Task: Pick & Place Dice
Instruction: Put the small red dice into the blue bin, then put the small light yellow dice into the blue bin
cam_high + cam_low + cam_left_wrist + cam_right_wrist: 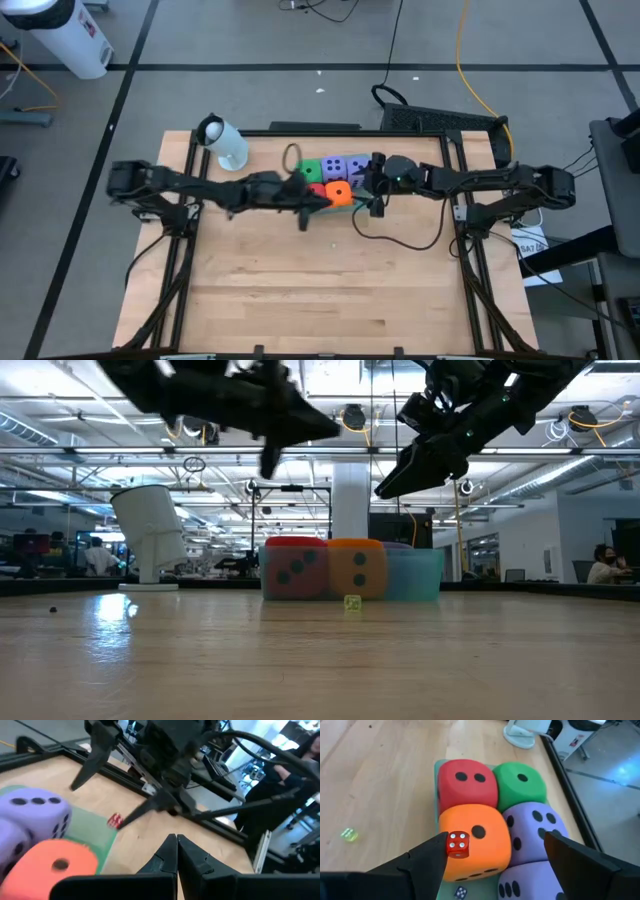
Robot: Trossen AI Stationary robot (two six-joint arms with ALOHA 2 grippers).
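Evenly bright from ceiling strip lights [90, 422]; glare streak on the table [115, 612] at left; near foreground soft, possibly out of focus.

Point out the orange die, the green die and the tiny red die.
orange die [480, 840], right wrist view, its top face by the pip.
green die [520, 785], right wrist view, its top face.
tiny red die [457, 844], right wrist view, its spotted face.

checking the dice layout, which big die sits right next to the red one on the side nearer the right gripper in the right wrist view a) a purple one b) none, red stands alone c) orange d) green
c: in the right wrist view the orange die presses against the red die on its near side, between the open fingers of the right gripper.
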